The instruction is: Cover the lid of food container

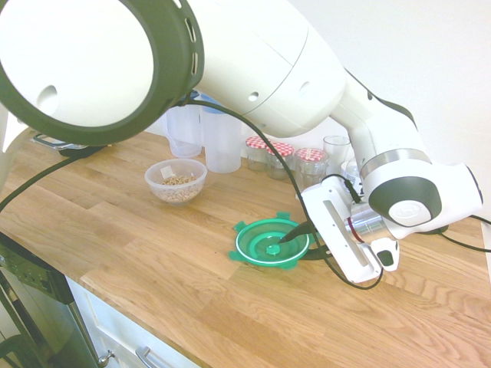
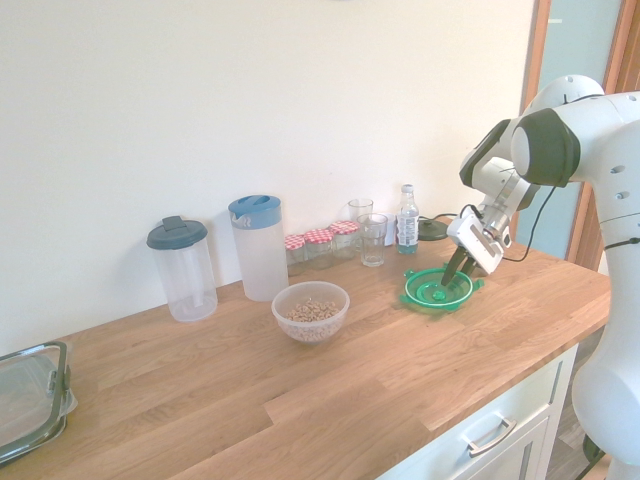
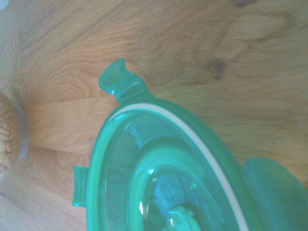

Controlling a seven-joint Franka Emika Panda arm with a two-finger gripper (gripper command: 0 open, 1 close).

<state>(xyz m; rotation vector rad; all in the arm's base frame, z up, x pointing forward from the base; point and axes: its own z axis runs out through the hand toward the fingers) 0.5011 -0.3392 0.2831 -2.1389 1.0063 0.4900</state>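
The green round lid [image 1: 270,247] lies flat on the wooden counter with its white ring and central knob facing up; it also shows in the second exterior view [image 2: 436,291]. My gripper [image 1: 301,239] is tilted down onto the lid's right side, its tip reaching in towards the knob [image 2: 452,276]. Up close in the wrist view are the lid [image 3: 144,159] and three of its clip tabs. The food container [image 1: 176,181], a small clear bowl of brownish grains with a white tag, stands apart to the left [image 2: 311,311]. Its blurred edge [image 3: 8,130] shows in the wrist view.
Along the back wall stand two clear pitchers [image 2: 260,246] [image 2: 182,267], three red-lidded jars [image 1: 282,158], glasses [image 2: 372,240] and a bottle [image 2: 406,219]. A black-rimmed rectangular container [image 2: 30,395] sits far left. The counter's front edge [image 1: 153,322] runs above drawers.
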